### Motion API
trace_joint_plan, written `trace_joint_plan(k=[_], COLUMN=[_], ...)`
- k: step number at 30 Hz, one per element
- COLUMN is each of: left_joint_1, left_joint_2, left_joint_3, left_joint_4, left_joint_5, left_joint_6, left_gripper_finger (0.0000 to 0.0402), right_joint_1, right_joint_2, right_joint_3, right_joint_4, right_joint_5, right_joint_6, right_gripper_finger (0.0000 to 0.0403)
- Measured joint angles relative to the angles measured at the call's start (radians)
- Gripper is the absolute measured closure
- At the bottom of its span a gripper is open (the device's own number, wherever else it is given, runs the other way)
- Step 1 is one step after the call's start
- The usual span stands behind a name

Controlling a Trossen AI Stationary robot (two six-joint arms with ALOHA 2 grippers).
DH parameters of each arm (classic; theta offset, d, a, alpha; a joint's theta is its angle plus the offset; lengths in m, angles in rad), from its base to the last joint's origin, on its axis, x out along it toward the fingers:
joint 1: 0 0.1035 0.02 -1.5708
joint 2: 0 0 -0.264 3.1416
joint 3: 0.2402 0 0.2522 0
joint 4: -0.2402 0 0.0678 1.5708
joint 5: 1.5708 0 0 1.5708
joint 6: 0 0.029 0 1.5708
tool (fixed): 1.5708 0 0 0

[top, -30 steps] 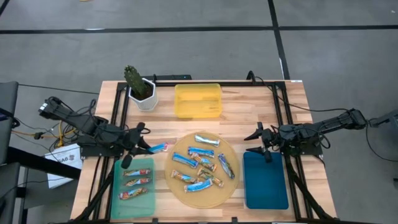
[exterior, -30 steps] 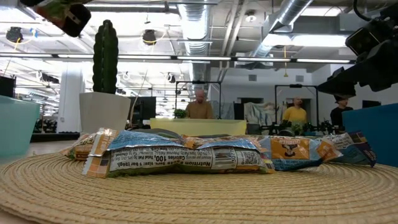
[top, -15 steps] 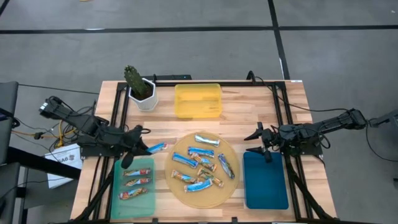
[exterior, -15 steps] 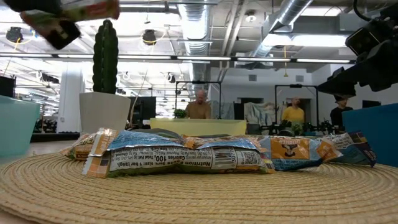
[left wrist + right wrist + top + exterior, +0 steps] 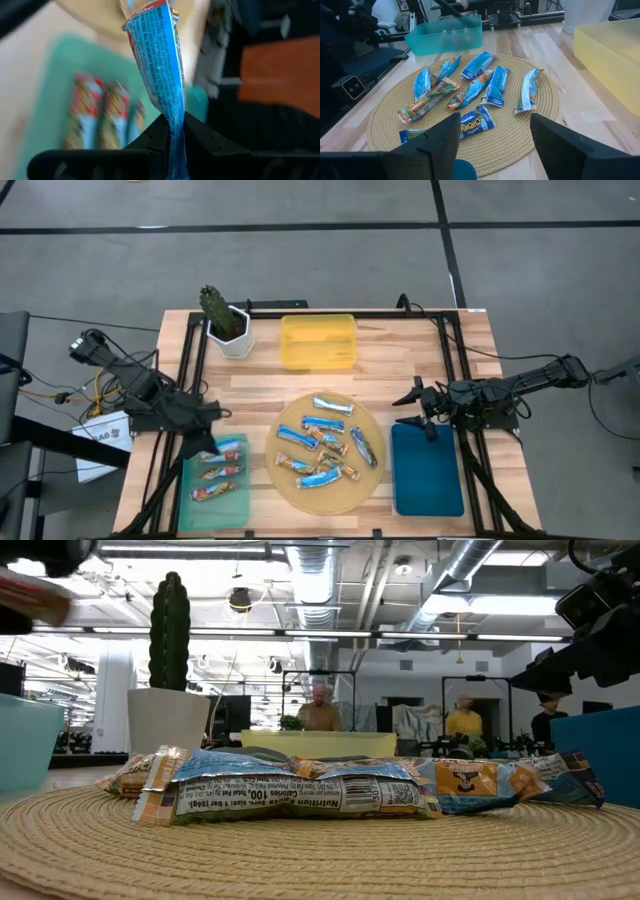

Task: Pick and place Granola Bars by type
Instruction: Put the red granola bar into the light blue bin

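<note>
Several granola bars (image 5: 325, 445) lie on the round woven mat (image 5: 372, 485) at mid-table. Three red-and-blue bars (image 5: 218, 480) lie flat in the teal tray (image 5: 197, 505) at the near left. My left gripper (image 5: 210, 440) hangs over that tray's far end, shut on a blue bar with red trim (image 5: 157, 55). My right gripper (image 5: 415, 408) waits open above the far edge of the blue tray (image 5: 428, 475); its fingers (image 5: 440, 145) have nothing between them. My left gripper pinches the blue bar by the flat sealed end of its wrapper (image 5: 173, 122), between its two fingers. The bar sticks out forward past the fingertips, lengthwise in line with them. It is lifted clear above the teal tray and slants downward toward it.
A yellow tray (image 5: 318, 342) sits at the far middle, and a potted cactus (image 5: 225, 320) stands at the far left. Black frame rails (image 5: 190, 370) run along both table sides. People stand in the room beyond the table (image 5: 322, 708).
My left gripper has carried the blue bar from the gap between tray and mat toward the table's near-left, until it is over the teal tray's far end. Meanwhile it has sunk a little and its wrist has rolled. It has stayed shut on the bar.
</note>
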Motion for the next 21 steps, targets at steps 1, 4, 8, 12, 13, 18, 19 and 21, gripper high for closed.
trace_joint_plan(k=[1,4,8,12,13,18,19,21], left_joint_1=[-0.011,-0.048,-0.092,-0.117,-0.123,-0.159,-0.17,-0.195], left_joint_2=[0.0,0.0,-0.018,-0.024,-0.024,-0.012,-0.007,0.007], left_joint_3=[0.0,0.0,0.0,0.001,0.001,0.001,0.001,0.001], left_joint_4=[0.001,0.005,0.005,-0.004,-0.01,-0.053,-0.067,-0.085], left_joint_5=[0.034,0.089,0.081,0.046,0.031,-0.03,-0.046,-0.074], left_joint_6=[-0.017,-0.048,-0.072,-0.073,-0.073,-0.072,-0.069,-0.063], left_gripper_finger=[0.0368,0.0368,0.0368,0.0368,0.0368,0.0368,0.0368,0.0368], right_joint_1=[0.0,0.0,0.0,0.0,0.0,0.0,0.0,0.0], right_joint_2=[0.0,0.0,0.0,0.0,0.0,0.0,0.0,0.0], right_joint_3=[0.0,0.0,0.0,0.0,0.0,0.0,0.0,0.0], right_joint_4=[0.0,0.0,0.0,0.0,0.0,0.0,0.0,0.0], right_joint_5=[0.0,0.0,0.0,0.0,0.0,0.0,0.0,0.0], right_joint_6=[0.0,0.0,0.0,0.0,0.0,0.0,0.0,0.0], right_gripper_finger=[0.0168,0.0168,0.0168,0.0168,0.0168,0.0168,0.0168,0.0168])
